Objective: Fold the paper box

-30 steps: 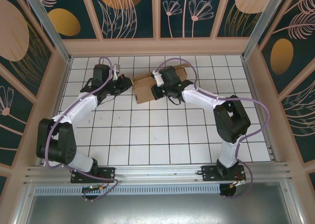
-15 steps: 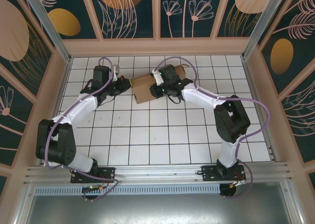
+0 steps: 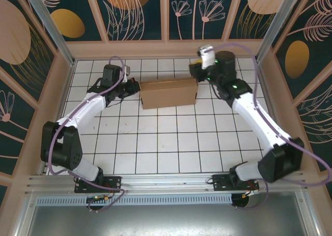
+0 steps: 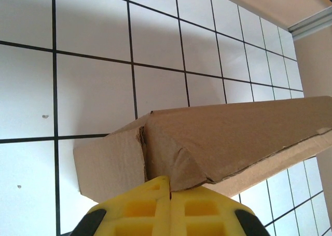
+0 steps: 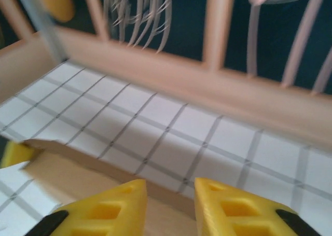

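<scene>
Across the far half of the tiled table (image 3: 171,142), the box (image 3: 168,93) is standing up tall, its long side running left to right. At its left end the left gripper (image 3: 133,85) is touching the cardboard, yellow fingers (image 4: 140,212) squeezed together with no gap, tips against the corner beside a loose flap (image 4: 109,163). Over on the right, the right gripper (image 3: 195,68) is hovering by the box's far right corner, jaws standing apart, gripping nothing.
</scene>
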`<action>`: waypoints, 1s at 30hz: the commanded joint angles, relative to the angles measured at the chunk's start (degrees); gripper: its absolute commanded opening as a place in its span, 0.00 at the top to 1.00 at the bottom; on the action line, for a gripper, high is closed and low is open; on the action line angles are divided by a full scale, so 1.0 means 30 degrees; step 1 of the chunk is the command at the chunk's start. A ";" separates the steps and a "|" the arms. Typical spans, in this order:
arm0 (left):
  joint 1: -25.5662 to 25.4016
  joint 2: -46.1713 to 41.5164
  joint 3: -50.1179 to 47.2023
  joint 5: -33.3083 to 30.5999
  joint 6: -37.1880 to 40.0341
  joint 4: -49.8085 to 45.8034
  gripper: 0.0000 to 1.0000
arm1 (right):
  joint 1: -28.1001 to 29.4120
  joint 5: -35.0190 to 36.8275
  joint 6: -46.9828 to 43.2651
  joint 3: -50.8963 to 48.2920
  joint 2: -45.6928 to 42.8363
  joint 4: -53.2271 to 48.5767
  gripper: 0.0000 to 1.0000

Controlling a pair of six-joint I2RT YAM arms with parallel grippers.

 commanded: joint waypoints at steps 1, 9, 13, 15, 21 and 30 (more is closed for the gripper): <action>-0.0219 0.0644 0.0475 -0.0679 0.0542 -0.2033 1.00 | -0.1301 -0.0440 -0.5240 -0.2953 -0.0891 0.1663 0.66; -0.0443 0.0944 0.1036 -0.1302 0.1295 -0.2484 1.00 | -0.7587 -1.2621 -1.0242 -1.0626 -0.1933 1.2029 0.61; -0.0537 0.0934 0.0978 -0.1455 0.1441 -0.2453 1.00 | -0.7637 -1.3485 -1.1969 -0.8463 0.0313 1.0125 0.57; -0.0555 0.1004 0.1013 -0.1440 0.1413 -0.2437 1.00 | -0.7543 -1.3579 -1.2574 -0.7241 0.1358 0.9088 0.57; -0.0588 0.1033 0.1218 -0.1263 0.1324 -0.2472 1.00 | -0.6759 -1.2185 -1.4535 -0.4199 0.3887 0.6484 0.57; -0.0583 0.0827 0.1014 -0.1350 0.1494 -0.2609 1.00 | -0.6020 -1.1724 -1.6184 -0.2108 0.6175 0.4174 0.60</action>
